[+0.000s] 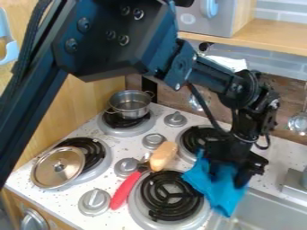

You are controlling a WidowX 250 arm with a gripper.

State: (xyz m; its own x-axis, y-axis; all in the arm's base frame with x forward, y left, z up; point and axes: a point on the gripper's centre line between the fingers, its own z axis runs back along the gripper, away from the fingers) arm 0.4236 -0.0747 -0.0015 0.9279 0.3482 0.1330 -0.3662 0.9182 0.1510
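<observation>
The black arm [108, 36] looms biggest from here, slanting in from the upper left over the white stove [66, 197], with the sink [269, 209] at the stove's right side. Of the coiled burners, the front one [171, 195] sits just beside the blue cloth [203, 179], which hangs between it and the gripper's side of the sink. The gripper [228, 176] is pinching the cloth, its folds bunched at the fingers. I'd judge it light and limp — nothing to break, little likely to slip — though a loose corner could drag. A gathered fold near the middle looks the best hold; an edge would let it trail. Smaller still are the lid [58, 167], tilted on the left burner, the pot [130, 104] behind, and the red handle [126, 189] beside a tan piece [163, 156].
</observation>
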